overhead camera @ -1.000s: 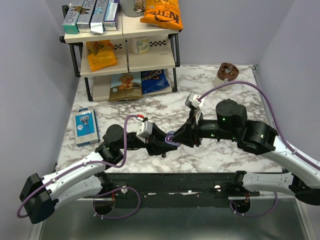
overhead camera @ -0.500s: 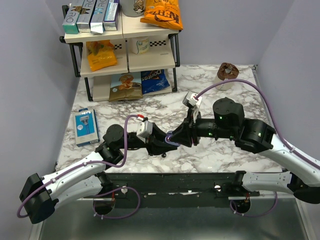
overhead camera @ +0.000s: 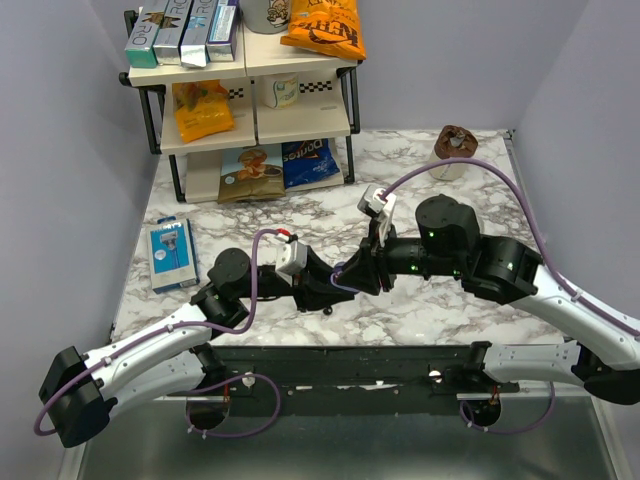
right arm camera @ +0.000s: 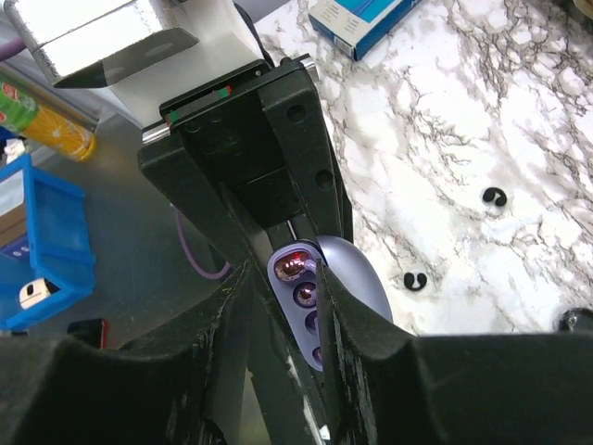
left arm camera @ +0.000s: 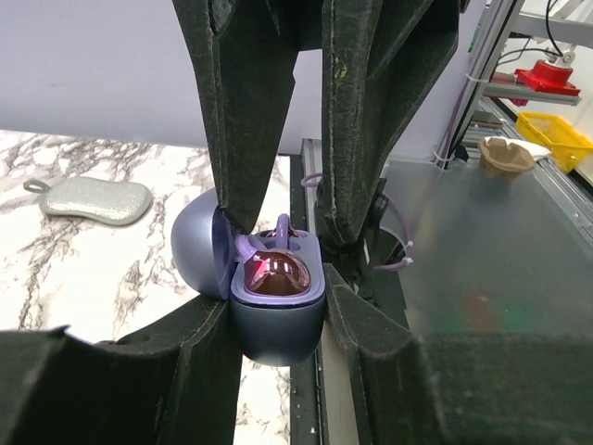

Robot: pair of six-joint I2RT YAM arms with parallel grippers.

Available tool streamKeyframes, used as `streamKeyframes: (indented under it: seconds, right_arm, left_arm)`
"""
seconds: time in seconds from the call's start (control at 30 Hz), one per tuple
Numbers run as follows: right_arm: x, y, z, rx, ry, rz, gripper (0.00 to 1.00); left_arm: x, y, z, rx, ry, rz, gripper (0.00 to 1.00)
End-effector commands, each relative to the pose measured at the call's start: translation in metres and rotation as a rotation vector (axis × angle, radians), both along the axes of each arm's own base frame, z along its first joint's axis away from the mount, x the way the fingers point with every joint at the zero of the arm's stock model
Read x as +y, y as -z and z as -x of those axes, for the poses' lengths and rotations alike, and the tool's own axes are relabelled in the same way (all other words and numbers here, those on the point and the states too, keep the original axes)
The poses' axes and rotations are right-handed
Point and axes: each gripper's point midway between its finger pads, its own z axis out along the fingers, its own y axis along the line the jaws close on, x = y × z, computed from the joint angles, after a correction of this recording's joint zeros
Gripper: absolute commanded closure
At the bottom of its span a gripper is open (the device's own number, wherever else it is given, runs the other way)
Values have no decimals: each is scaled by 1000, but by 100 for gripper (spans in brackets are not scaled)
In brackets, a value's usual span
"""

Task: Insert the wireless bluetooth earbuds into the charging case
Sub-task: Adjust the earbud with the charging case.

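Note:
The lilac charging case (left arm camera: 276,324) is held with its lid open, my left gripper (left arm camera: 278,306) shut on its lower body. One glossy dark earbud (left arm camera: 276,273) sits in a socket of the case and glints red; it also shows as the earbud (right arm camera: 292,263) at the far end of the case (right arm camera: 347,278). My right gripper (right arm camera: 285,278) reaches in from the other side. Its fingers (left arm camera: 236,139) stand apart on either side of the case's top, open, pinching nothing. From above, the left gripper (overhead camera: 325,287) and the right gripper (overhead camera: 350,277) meet over the case (overhead camera: 340,282) at the table's near middle.
Two small black C-shaped pieces (right arm camera: 494,197) (right arm camera: 415,280) lie on the marble beside the grippers. A snack shelf (overhead camera: 250,95) stands at the back left and a blue box (overhead camera: 170,255) at the left. A brown cup (overhead camera: 455,148) is at the back right. A grey pouch (left arm camera: 91,199) lies behind the case.
My right arm has shifted left toward the case and its jaws have widened a little. The left gripper and the case have stayed still.

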Motion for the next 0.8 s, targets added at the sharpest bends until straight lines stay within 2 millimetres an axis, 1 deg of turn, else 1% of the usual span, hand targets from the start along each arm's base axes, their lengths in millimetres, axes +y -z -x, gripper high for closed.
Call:
streamKeyframes:
  seconds: [0.0, 0.07, 0.23, 0.4, 0.47, 0.53, 0.6, 0.7, 0.77]
  right_arm:
    - [-5, 18, -4, 15, 14, 82, 57]
    - [-4, 20, -2, 20, 1, 81, 57]
    - [-3, 15, 7, 25, -42, 57, 58]
    - [-2, 15, 13, 37, -77, 56, 59]
    - [-6, 9, 8, 15, -43, 40, 59]
    - [-12, 4, -3, -6, 39, 36, 59]
    - [-18, 2, -9, -13, 87, 41, 59]
    - [-21, 4, -11, 0, 121, 47, 59]
    - [-21, 10, -12, 9, 129, 50, 60]
  left_arm:
    - [2, -24, 14, -91, 50, 71, 100]
    - [2, -23, 13, -91, 48, 70, 100]
    - [2, -22, 12, -91, 44, 66, 100]
    - [1, -22, 11, -91, 41, 64, 100]
    - [1, -22, 11, -91, 41, 64, 100]
    - [1, -23, 11, -93, 37, 66, 100]
    - [2, -23, 10, -94, 27, 69, 100]
    - [3, -25, 9, -98, 16, 75, 100]
    - [4, -26, 8, -100, 10, 80, 100]
